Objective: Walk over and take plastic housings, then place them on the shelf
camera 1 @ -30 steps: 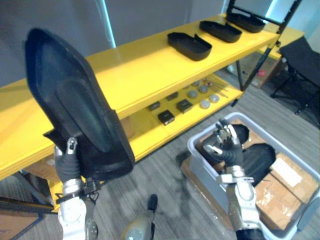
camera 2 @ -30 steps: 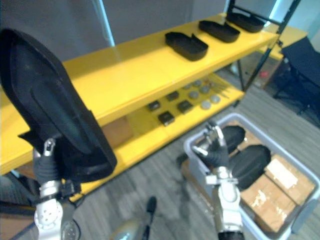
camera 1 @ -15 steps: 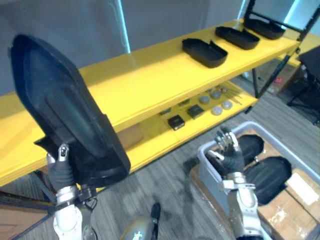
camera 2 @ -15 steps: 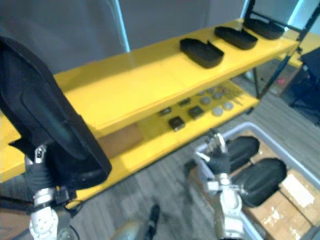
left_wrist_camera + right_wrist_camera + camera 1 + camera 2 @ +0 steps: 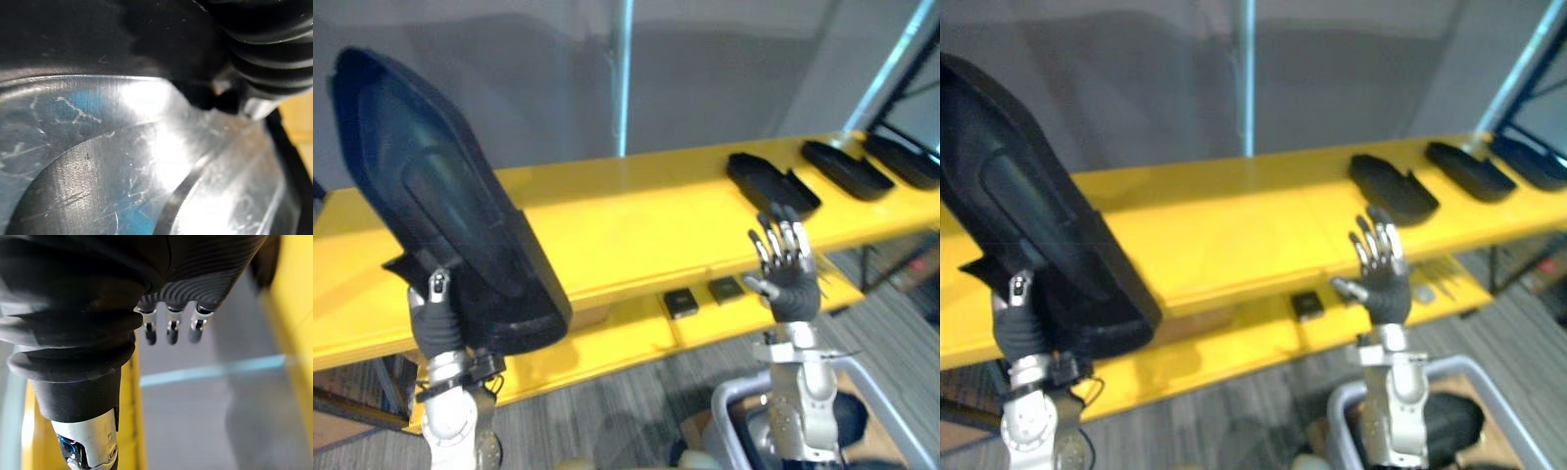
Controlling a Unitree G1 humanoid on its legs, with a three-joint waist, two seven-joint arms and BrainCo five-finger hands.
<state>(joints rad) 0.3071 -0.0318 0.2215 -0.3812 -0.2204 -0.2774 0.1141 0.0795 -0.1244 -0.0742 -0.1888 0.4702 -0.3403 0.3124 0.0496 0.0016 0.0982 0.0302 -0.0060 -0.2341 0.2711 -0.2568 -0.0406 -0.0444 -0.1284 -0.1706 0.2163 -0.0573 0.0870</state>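
Note:
My left hand [image 5: 436,329] is shut on the lower end of a large black plastic housing [image 5: 440,206], which stands upright and tilted at the left, in front of the yellow shelf [image 5: 636,220]. Its glossy inner face [image 5: 122,161] sits close against the left wrist view. My right hand [image 5: 788,280] is raised with straight, spread fingers [image 5: 168,328] and holds nothing; it hangs just before the shelf's front edge. Three more black housings [image 5: 771,182] [image 5: 847,168] [image 5: 904,162] lie in a row on the shelf's right part.
The shelf's lower yellow board carries small black parts [image 5: 680,303] [image 5: 725,289]. A grey bin [image 5: 1449,373] stands on the floor at the lower right, with a dark housing [image 5: 1442,417] inside. A black rack frame [image 5: 911,93] rises at the far right.
The camera has swung up to face the shelf. My right hand has risen from above the bin to shelf height, fingers straighter. The left hand keeps hold of the housing.

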